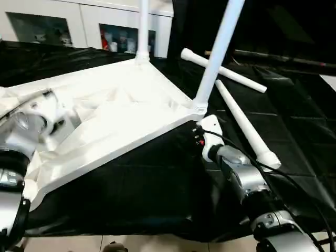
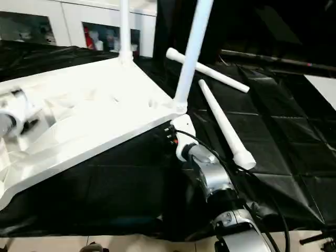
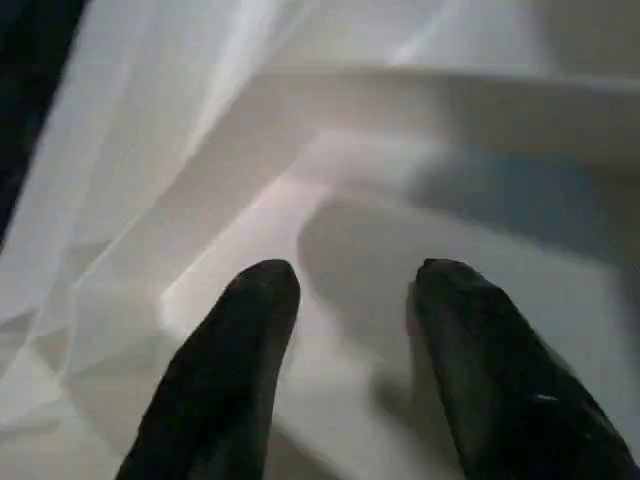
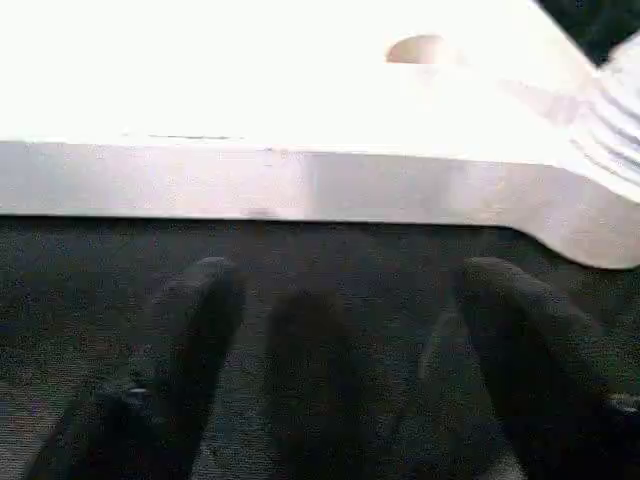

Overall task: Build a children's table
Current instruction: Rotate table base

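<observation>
The white tabletop (image 1: 121, 113) lies upside down on a black cloth, ribbed underside up. One white leg (image 1: 143, 31) stands in its far corner socket. Another leg (image 1: 215, 58) stands in the right corner socket, leaning slightly. Two loose legs lie on the cloth to the right, one farther back (image 1: 226, 71) and one nearer (image 1: 244, 126). My left gripper (image 3: 345, 280) hovers open over the ribbed underside with nothing between its fingers. My right gripper (image 4: 345, 270) is open just in front of the tabletop's side edge (image 4: 300, 185), near the right corner. Its wrist (image 1: 211, 130) sits below that corner's leg.
The black cloth (image 1: 157, 184) covers the work surface, and its front edge meets a light floor (image 1: 131, 244). A white cabinet with glass doors (image 1: 126, 37) stands behind. A dark rod (image 1: 283, 58) lies at the back right.
</observation>
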`<state>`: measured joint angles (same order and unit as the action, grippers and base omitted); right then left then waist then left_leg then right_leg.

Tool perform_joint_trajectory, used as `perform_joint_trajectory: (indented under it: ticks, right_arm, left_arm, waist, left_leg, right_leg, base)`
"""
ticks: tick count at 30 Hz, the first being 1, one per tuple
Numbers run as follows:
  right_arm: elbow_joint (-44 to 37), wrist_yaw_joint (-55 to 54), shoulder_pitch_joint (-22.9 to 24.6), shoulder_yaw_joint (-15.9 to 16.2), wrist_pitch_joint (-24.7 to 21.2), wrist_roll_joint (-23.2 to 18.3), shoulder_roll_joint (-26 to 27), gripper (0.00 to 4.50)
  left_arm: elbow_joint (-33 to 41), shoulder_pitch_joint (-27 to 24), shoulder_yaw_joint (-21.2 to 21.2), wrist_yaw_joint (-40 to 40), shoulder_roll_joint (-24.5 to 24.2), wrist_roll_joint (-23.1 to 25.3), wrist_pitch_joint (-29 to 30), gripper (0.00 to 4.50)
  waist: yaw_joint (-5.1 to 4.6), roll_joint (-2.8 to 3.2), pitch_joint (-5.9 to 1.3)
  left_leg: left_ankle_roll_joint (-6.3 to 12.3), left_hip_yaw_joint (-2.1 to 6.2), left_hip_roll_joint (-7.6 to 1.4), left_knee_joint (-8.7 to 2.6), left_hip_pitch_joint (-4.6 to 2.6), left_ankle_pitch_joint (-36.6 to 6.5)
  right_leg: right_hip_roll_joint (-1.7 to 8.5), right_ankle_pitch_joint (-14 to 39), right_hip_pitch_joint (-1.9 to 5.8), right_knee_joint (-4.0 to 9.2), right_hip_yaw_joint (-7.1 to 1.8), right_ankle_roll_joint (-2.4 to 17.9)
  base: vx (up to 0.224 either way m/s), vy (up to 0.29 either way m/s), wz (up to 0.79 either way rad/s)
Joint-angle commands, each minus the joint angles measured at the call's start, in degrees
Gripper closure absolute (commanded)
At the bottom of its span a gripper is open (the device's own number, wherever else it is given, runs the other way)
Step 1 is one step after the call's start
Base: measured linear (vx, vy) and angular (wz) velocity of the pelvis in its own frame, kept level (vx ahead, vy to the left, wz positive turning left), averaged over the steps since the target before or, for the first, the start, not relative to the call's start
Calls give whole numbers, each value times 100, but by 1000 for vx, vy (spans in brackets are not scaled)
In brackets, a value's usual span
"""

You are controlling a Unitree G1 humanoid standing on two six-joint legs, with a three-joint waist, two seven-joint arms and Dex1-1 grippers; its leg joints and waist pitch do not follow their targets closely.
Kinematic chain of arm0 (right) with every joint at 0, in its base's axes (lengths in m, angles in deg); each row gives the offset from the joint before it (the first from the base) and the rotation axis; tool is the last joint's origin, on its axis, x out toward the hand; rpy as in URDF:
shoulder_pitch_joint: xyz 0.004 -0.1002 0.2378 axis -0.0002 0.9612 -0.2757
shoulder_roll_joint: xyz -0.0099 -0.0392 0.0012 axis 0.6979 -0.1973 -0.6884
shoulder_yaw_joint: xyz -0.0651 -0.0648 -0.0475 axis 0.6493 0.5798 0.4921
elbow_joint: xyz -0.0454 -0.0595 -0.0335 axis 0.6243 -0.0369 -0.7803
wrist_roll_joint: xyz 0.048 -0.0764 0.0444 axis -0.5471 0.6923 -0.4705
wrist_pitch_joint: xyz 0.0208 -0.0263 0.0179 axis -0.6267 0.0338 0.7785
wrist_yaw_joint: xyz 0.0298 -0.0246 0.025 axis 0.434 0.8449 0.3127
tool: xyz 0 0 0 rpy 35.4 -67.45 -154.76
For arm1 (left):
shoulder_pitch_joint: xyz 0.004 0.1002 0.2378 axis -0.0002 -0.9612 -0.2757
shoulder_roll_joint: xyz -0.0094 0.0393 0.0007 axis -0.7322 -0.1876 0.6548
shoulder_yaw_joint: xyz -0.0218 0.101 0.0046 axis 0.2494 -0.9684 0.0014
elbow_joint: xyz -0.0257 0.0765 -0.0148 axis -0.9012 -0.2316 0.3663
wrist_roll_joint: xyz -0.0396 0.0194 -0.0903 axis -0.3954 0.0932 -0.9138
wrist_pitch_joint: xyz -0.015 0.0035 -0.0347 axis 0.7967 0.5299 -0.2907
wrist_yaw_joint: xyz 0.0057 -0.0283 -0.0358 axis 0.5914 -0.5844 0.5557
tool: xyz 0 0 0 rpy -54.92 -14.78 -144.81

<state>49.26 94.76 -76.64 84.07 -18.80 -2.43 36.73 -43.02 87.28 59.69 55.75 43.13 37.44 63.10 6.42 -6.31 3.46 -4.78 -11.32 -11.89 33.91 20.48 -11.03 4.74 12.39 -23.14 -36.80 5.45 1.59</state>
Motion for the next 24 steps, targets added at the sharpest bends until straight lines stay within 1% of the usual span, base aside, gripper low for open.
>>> perform_joint_trajectory:
  ticks: [1,2,3,4,5,6,7,8,9,10,11,12,13,14,15,16,18,19,20,21,22,23,24]
  right_arm:
    - [80,47,-67,19,-7,-3,-25,111]
    - [175,65,-116,56,-18,47,-5,128]
    - [217,64,-136,70,-21,57,0,139]
    - [266,62,-159,85,-32,69,5,139]
    - [303,62,-174,98,-39,80,6,153]
    - [360,61,-196,125,-37,112,6,153]
    - [413,63,-219,141,-32,139,6,169]
    - [415,63,-219,142,-32,140,6,181]
    - [550,63,-264,146,-7,168,16,187]
    - [671,40,-307,145,17,195,24,187]
    - [766,31,-344,135,39,204,31,198]
    - [845,25,-379,121,49,203,38,212]
    - [852,23,-383,120,50,203,39,224]
    - [912,8,-418,106,60,201,43,229]
    - [1038,-1,-502,93,96,194,45,229]
    - [1089,-3,-537,92,115,195,44,241]
    - [1116,-4,-557,92,125,195,45,264]
    - [1157,-4,-593,91,140,197,44,269]
    - [1170,-4,-603,90,145,198,45,275]
    - [1210,-2,-643,85,159,198,47,286]
    - [1280,1,-690,78,192,197,50,297]
    - [1317,12,-720,84,219,203,52,306]
    - [1374,60,-774,109,271,211,68,306]
  left_arm:
    - [142,-133,-159,-415,91,-61,20,248]
    - [351,-256,-242,-807,83,-109,78,257]
    - [449,-302,-269,-927,73,-126,116,265]
    - [548,-348,-293,-1059,63,-158,145,265]
    - [631,-384,-311,-1160,55,-189,172,275]
    - [801,-453,-356,-1364,32,-248,196,275]
    - [947,-507,-395,-1539,9,-297,224,290]
    - [950,-508,-396,-1543,9,-298,225,300]
    - [1435,-689,-516,-2055,-89,-437,378,307]
    - [1854,-865,-631,-2548,-193,-589,393,307]
    - [2211,-1013,-704,-2960,-274,-733,492,308]
    - [2542,-1139,-769,-3291,-347,-869,626,319]
    - [2575,-1151,-776,-3322,-355,-887,633,333]
    - [2850,-1252,-825,-3571,-414,-1031,695,344]
    - [3406,-1432,-861,-3974,-477,-1296,832,344]
    - [3624,-1497,-862,-4105,-485,-1408,905,349]
    - [3744,-1532,-856,-4172,-486,-1468,959,362]
    - [3967,-1599,-888,-4279,-489,-1575,979,375]
    - [4032,-1619,-896,-4312,-490,-1606,981,384]
    - [4194,-1642,-914,-4339,-385,-1731,1040,390]
    - [4382,-1683,-903,-4382,-320,-1815,1148,394]
    - [4437,-1672,-911,-4349,-218,-1820,1196,402]
    - [4449,-1594,-991,-4274,58,-1766,1189,402]
  waist:
    - [-19,178,-364]
    - [-21,180,-357]
    - [-30,177,-348]
    - [-22,187,-351]
    - [-26,185,-352]
    - [-20,188,-351]
    - [-27,187,-345]
    - [-26,189,-349]
    - [-20,187,-355]
    - [-32,185,-345]
    - [-36,193,-357]
    - [-41,190,-351]
    - [-51,193,-347]
    - [-33,204,-349]
    - [-31,199,-356]
    - [-50,187,-344]
    - [-54,194,-336]
    - [-64,191,-333]
    - [-65,189,-335]
    - [-79,182,-333]
    - [-95,187,-343]
    - [-103,140,-341]
    - [-112,148,-343]
  left_leg:
    - [-241,117,-232,-433,-116,-734]
    - [-251,120,-235,-440,-115,-771]
    - [-275,128,-242,-450,-108,-809]
    - [-292,122,-245,-448,-128,-844]
    - [-314,125,-237,-450,-127,-876]
    - [-322,123,-243,-453,-135,-870]
    - [-327,115,-235,-455,-128,-884]
    - [-334,123,-234,-453,-128,-876]
    - [-351,123,-248,-456,-141,-868]
    - [-344,119,-239,-461,-122,-885]
    - [-356,126,-258,-462,-128,-876]
    - [-352,108,-243,-460,-127,-826]
    - [-349,97,-232,-456,-122,-749]
    - [-364,93,-235,-453,-143,-740]
    - [-357,90,-232,-454,-138,-734]
    - [-345,90,-223,-463,-120,-737]
    - [-369,87,-214,-462,-116,-800]
    - [-391,88,-209,-466,-116,-903]
    - [-398,100,-215,-469,-108,-934]
    - [-392,99,-210,-466,-106,-966]
    - [-405,102,-215,-463,-104,-948]
    - [-379,94,-211,-456,-100,-898]
    - [-372,90,-211,-452,-95,-856]
  right_leg:
    - [490,148,295,371,-409,1139]
    - [487,208,291,378,-408,1127]
    - [500,336,296,389,-409,1120]
    - [501,388,281,398,-410,1119]
    - [493,432,281,397,-413,1108]
    - [497,435,277,399,-413,1112]
    - [480,414,275,399,-414,1111]
    - [487,415,279,390,-412,1112]
    - [505,415,277,384,-414,1127]
    - [490,473,281,396,-415,1135]
    - [518,471,287,380,-420,1177]
    - [496,428,282,380,-420,1194]
    - [464,296,282,366,-417,1211]
    - [473,247,269,356,-416,1225]
    - [473,167,280,344,-415,1253]
    - [453,210,291,351,-412,1244]
    - [446,316,293,361,-417,1213]
    - [441,469,288,374,-419,1164]
    - [459,539,302,381,-421,1149]
    - [451,632,294,395,-424,1106]
    - [455,632,302,384,-425,1118]
    - [440,627,301,393,-422,1111]
    - [440,595,303,383,-427,1122]
  base:
    - [0,0,0]
    - [0,0,0]
    - [0,0,0]
    - [0,0,0]
    - [0,0,0]
    - [0,0,0]
    - [0,0,0]
    - [0,0,0]
    - [0,0,0]
    - [0,0,0]
    - [0,0,0]
    - [0,0,0]
    - [0,0,0]
    - [0,0,0]
    - [0,0,0]
    - [0,0,0]
    - [0,0,0]
    - [0,0,0]
    - [0,0,0]
    - [0,0,0]
    - [0,0,0]
    - [0,0,0]
    - [0,0,0]
